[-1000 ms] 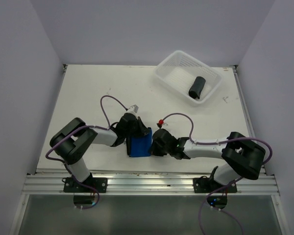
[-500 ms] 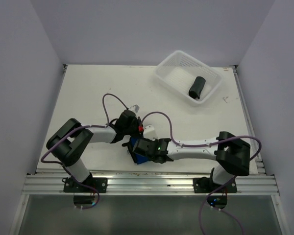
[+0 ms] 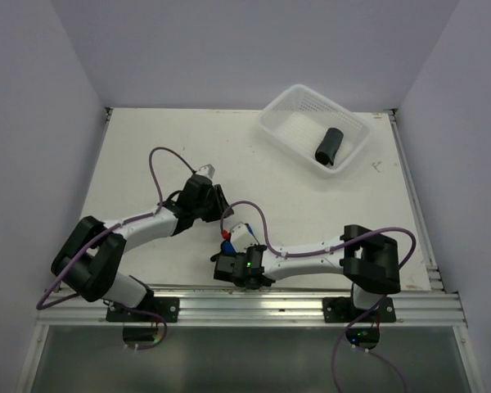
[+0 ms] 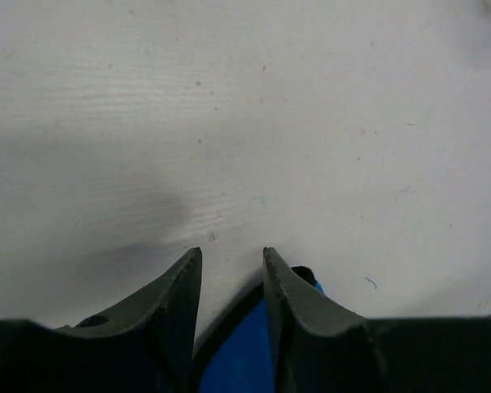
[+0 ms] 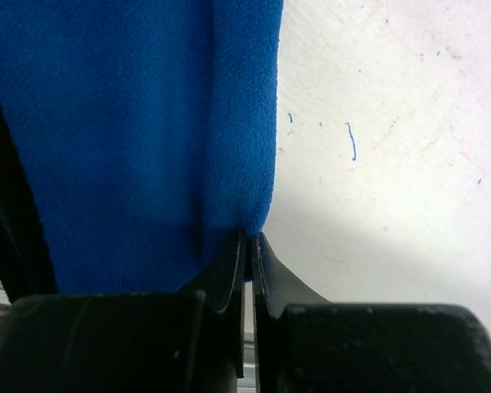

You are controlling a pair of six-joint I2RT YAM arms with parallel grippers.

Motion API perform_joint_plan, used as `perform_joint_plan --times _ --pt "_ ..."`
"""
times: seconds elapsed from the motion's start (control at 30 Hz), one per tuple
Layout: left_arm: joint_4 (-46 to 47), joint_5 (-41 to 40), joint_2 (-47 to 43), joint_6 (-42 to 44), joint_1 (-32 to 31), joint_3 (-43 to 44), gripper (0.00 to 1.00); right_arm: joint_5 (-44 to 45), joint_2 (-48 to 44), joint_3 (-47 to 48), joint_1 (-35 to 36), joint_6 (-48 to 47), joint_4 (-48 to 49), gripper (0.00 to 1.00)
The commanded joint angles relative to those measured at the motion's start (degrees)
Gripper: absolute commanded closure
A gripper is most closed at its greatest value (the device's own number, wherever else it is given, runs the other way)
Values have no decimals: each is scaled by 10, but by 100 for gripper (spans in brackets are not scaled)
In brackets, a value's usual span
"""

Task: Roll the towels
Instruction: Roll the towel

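Right wrist view: right fingers [image 5: 229,278] pinch the blue towel [image 5: 147,123] by its edge; it looks soft, light and limp. Left fingers [image 4: 176,303] stand apart, empty.

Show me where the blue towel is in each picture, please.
Top external: the blue towel is a small patch at low centre, mostly under the right arm.
Left wrist: blue towel at bottom centre.
Right wrist: blue towel fills the upper left.
Shared landmark: the white table.
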Motion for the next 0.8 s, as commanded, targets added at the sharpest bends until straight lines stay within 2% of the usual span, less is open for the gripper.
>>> perform_joint_plan --times 0.0,0.2,0.27,0.53,0.77 --pt "-20 20 -30 17 2 38 60 60 11 31 12 17 -42 100" --pt "47 180 -26 -52 2 17 55 64 13 31 18 19 -32 100" --pt "74 198 -23 -62 -4 17 55 65 13 30 20 19 -32 100" --pt "-42 137 29 -6 -53 72 53 62 5 23 20 19 -22 100" --pt "-63 79 50 15 -59 74 53 50 3 15 20 19 -5 100"
